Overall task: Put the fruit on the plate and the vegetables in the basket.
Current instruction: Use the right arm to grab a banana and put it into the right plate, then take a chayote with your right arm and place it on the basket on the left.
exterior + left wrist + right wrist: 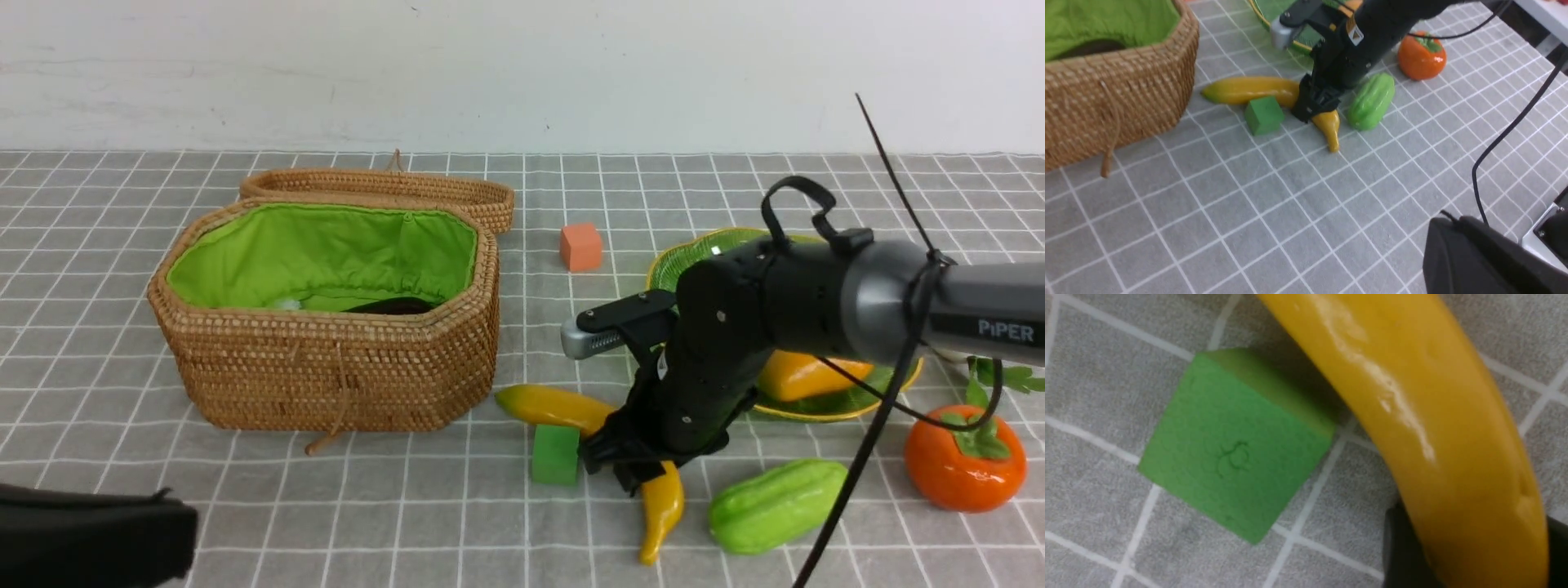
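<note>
The yellow banana lies on the cloth to the right of the basket. My right gripper comes down over its middle and is shut on it; in the right wrist view the banana fills the gap between the dark fingers. The mango rests on the green plate, partly hidden by the arm. The persimmon and green gourd sit on the cloth at right. The radish's leaves peek out behind the arm. The dark eggplant lies in the wicker basket. My left gripper is shut and empty at near left.
A green cube lies close to the banana right beside my right gripper. An orange cube stands left of the plate. The basket's lid leans behind the basket. A black cable hangs from the right arm over the gourd.
</note>
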### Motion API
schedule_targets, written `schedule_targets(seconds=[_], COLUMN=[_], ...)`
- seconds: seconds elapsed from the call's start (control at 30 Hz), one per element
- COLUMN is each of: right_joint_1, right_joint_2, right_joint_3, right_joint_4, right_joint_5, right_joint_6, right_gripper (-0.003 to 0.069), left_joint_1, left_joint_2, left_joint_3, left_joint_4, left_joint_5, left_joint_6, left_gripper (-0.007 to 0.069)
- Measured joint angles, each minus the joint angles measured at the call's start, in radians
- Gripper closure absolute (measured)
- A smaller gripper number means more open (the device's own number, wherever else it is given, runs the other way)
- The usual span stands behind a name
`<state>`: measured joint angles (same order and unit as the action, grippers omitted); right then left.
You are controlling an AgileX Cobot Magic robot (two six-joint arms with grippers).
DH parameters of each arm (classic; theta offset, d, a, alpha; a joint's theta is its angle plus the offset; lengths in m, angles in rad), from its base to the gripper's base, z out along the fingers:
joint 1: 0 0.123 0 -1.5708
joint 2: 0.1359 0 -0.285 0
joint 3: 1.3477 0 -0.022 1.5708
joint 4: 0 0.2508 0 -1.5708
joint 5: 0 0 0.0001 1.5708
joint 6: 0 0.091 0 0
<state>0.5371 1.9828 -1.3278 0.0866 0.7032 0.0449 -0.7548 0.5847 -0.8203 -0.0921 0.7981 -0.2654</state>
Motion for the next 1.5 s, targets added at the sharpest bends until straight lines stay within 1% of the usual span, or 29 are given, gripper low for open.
schedule_targets(seconds=[0.13, 0.2, 0.3, 0.33, 0.37, 0.47, 0.57, 0.7, 0.8, 0.87, 0.93, 0.97, 1.07, 1.17, 1.27, 1.33, 1.37, 1.43, 1.47, 1.5], right_joint_1=[0.0, -0.014, -0.074, -0.12, -0.146, -0.278, -0.368, -0.394, -0.389, -0.386, -0.386, -0.386, -0.386, -0.386, -0.38, -0.357, -0.353, -0.282, -0.276, -0.225], right_joint_2=[-0.038, -0.111, -0.171, -0.179, -0.179, -0.123, -0.012, 0.11, 0.149, 0.16, 0.16, 0.157, 0.131, 0.079, -0.015, -0.098, -0.107, -0.236, -0.245, -0.306], right_joint_3=[0.001, -0.029, -0.093, -0.132, -0.158, -0.244, -0.325, -0.386, -0.396, -0.399, -0.402, -0.403, -0.403, -0.403, -0.403, -0.38, -0.37, -0.256, -0.233, -0.137], right_joint_4=[0.006, 0.006, -0.001, -0.005, -0.006, 0.011, 0.083, 0.18, 0.204, 0.212, 0.212, 0.212, 0.207, 0.207, 0.203, 0.179, 0.177, 0.151, 0.151, 0.135], right_joint_5=[0.057, 0.109, 0.125, 0.116, 0.108, 0.079, 0.094, 0.134, 0.139, 0.139, 0.138, 0.137, 0.167, 0.215, 0.313, 0.392, 0.399, 0.485, 0.489, 0.497], right_joint_6=[0.001, 0.011, 0.026, 0.041, 0.049, 0.106, 0.165, 0.187, 0.191, 0.193, 0.193, 0.193, 0.181, 0.147, 0.062, -0.023, -0.034, -0.223, -0.239, -0.375], right_gripper=[0.033, 0.033, 0.033, 0.033, 0.033, 0.033, 0.033, 0.033, 0.033, 0.0307, 0.0267, 0.0216, 0.0112, 0.0078, 0.0132, 0.0222, 0.0243, 0.0382, 0.04, 0.0457], left_joint_1=[0.0, 0.0, 0.0, 0.0, 0.0, 0.0, 0.0, 0.0, 0.0, 0.0, 0.0, 0.0, 0.0, 0.0, 0.0, 0.0, 0.0, 0.0, 0.0, 0.0], left_joint_2=[0.005, 0.006, 0.007, 0.007, 0.007, 0.007, 0.007, 0.007, 0.007, 0.007, 0.007, 0.007, 0.007, 0.007, 0.007, 0.007, 0.007, 0.007, 0.007, 0.007], left_joint_3=[0.001, 0.003, 0.003, 0.003, 0.003, 0.003, 0.003, 0.003, 0.003, 0.003, 0.003, 0.003, 0.003, 0.003, 0.003, 0.003, 0.003, 0.003, 0.003, 0.003], left_joint_4=[0.0, 0.0, 0.0, 0.0, 0.0, 0.0, 0.0, 0.0, 0.0, 0.0, 0.0, 0.0, 0.0, 0.0, 0.0, 0.0, 0.0, 0.0, 0.0, -0.001], left_joint_5=[-0.002, -0.008, -0.015, -0.017, -0.018, -0.02, -0.019, -0.015, -0.012, -0.012, -0.012, -0.008, 0.001, 0.001, 0.002, 0.002, 0.003, 0.005, 0.005, 0.008], left_joint_6=[0.003, 0.011, 0.044, 0.06, 0.065, 0.077, 0.081, 0.082, 0.082, 0.082, 0.082, 0.082, 0.082, 0.083, 0.099, 0.115, 0.116, 0.139, 0.14, 0.153], left_gripper=[0.0638, 0.0638, 0.0638, 0.0638, 0.0638, 0.0638, 0.0638, 0.0638, 0.0638, 0.0638, 0.0638, 0.0638, 0.0638, 0.0638, 0.0638, 0.0638, 0.0638, 0.0638, 0.0638, 0.0638])
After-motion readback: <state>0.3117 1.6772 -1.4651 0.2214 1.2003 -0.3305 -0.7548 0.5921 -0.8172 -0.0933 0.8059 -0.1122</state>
